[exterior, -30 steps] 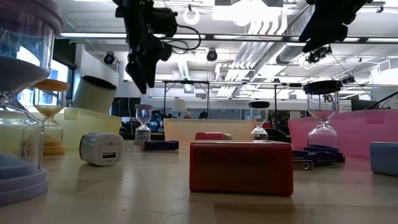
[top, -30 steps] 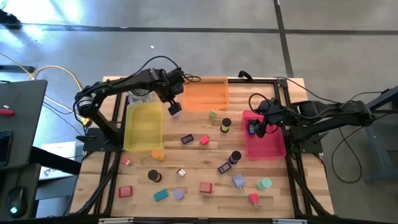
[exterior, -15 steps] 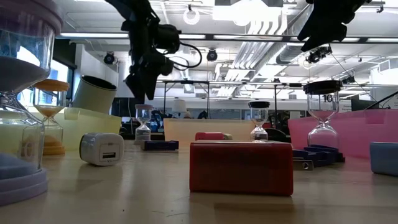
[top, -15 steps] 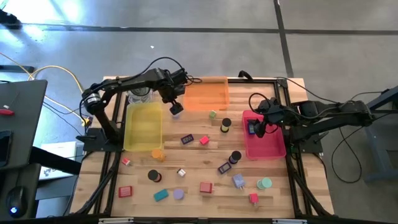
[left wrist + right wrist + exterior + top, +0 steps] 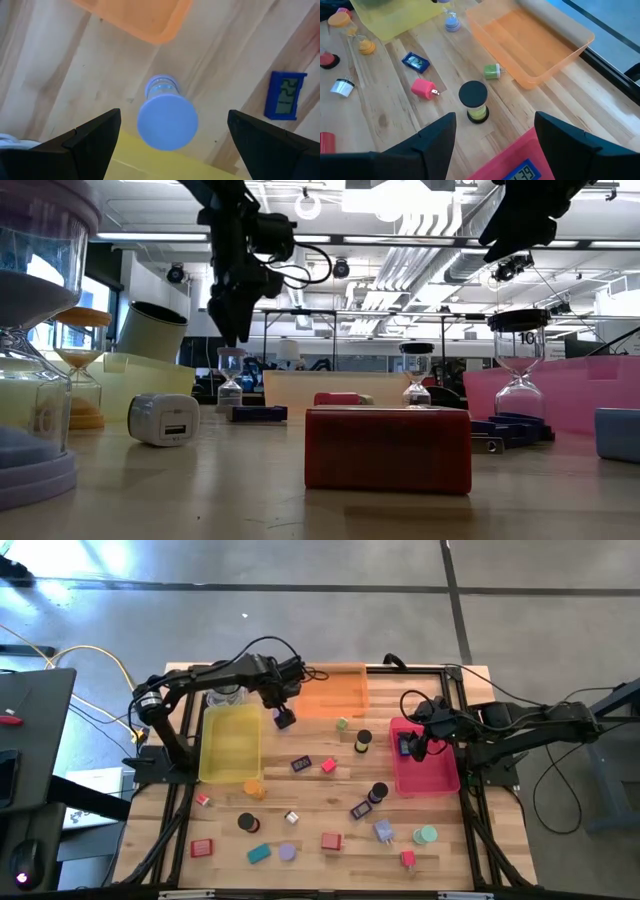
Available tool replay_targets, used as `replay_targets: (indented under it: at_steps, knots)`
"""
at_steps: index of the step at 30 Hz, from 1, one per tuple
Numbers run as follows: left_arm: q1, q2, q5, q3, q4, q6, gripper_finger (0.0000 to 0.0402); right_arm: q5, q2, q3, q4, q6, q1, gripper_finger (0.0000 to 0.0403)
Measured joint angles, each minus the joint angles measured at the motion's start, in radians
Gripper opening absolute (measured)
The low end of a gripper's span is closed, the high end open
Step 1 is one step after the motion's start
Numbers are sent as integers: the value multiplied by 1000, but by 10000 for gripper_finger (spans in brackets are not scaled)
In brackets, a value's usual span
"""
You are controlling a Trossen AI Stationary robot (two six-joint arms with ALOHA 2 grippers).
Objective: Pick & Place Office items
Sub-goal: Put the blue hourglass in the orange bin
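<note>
The left gripper (image 5: pixel 285 718) hangs with fingers spread wide, grasping nothing, directly above a small lavender-capped hourglass (image 5: pixel 167 119) standing on the wooden table (image 5: pixel 310 790) between the translucent yellow tray (image 5: pixel 231 745) and the translucent orange tray (image 5: pixel 331 692). The right gripper (image 5: pixel 410 747), fingers also parted and empty, waits over the pink tray (image 5: pixel 425 772) (a blue digital clock (image 5: pixel 520 174) lies inside).

Straight down over the whole desk (image 5: pixel 330 802); level across it at desk-top height; close above from both wrists, sharing the orange tray (image 5: pixel 135 17) between them.
</note>
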Motion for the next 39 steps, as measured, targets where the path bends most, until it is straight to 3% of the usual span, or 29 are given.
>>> replay_targets:
  at_steps: [16, 23, 39]
  knots:
    - [28, 0, 44, 0, 43, -50, 360, 0, 0, 0, 1, -29, 0, 259]
    - [-10, 0, -61, 0, 42, -34, 360, 0, 0, 0, 0, -29, 0, 259]
    - [-21, 104, -50, -1, 13, -68, 360, 3, 0, 0, 6, -30, 0, 259]
